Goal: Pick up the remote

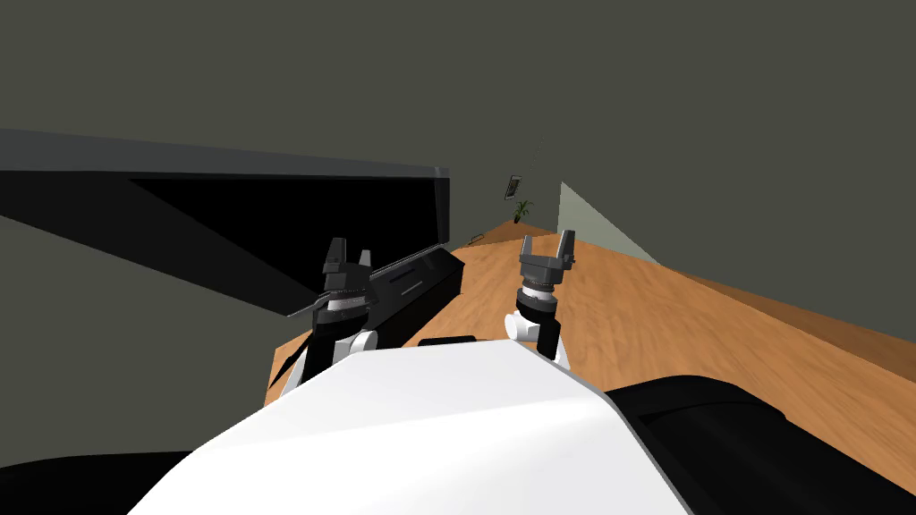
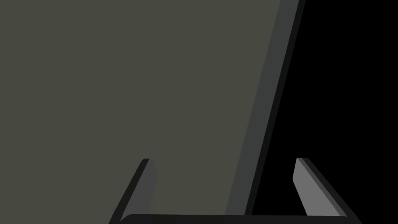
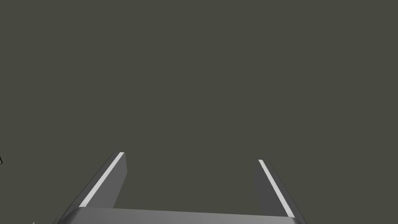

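I cannot make out a remote for certain. A small flat black part of my own body shows just past my chest and between my two arms. My left gripper [image 1: 347, 255] is raised in front of a long black box [image 1: 420, 282], its fingers open and empty. In the left wrist view the left gripper [image 2: 225, 159] faces the grey edge of a big black slab [image 2: 272, 97]. My right gripper [image 1: 546, 243] is held up over the floor, open and empty. The right wrist view has the right gripper [image 3: 190, 155] facing a plain dark grey wall.
The big flat black slab [image 1: 268, 215] juts from the left above the long box. A black rounded part of my own body sits low on the right. A potted plant [image 1: 521, 210] and a picture frame [image 1: 513, 185] are far ahead by the wall.
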